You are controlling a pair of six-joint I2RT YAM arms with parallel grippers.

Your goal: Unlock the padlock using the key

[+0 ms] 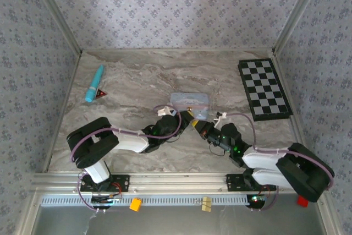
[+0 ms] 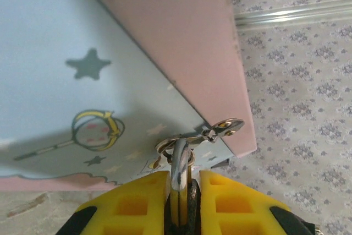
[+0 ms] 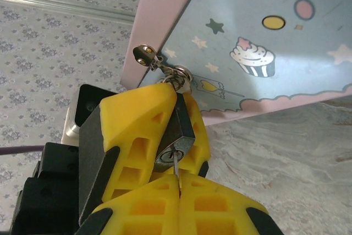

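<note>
Counter: checkerboard at 2 o'clock, pastel tin dead centre. Both my arms converge on the tin's 6 o'clock edge, left claw coming in from 8 o'clock, right claw from 4 o'clock, tips nearly touching.

Left claw: clamped narrow on the padlock, body pinched between the pads, shackle sticking out toward 12 through a small metal ring at the middle of the tin's front. So the lock hangs off the tin and I'm bracing it.

Right claw: pinched tight on the key. Only the thin blade shows, running straight to 12 into the keyway on the lock's bottom face.

Key relation: padlock sits at 12 from the right claw, touching via the blade, and its long axis lines up with the key. Looks seated, depth unclear. Next move, I reckon, is a pure wrist roll about that axis with the left holding firm. Any tilt risks binding.
</note>
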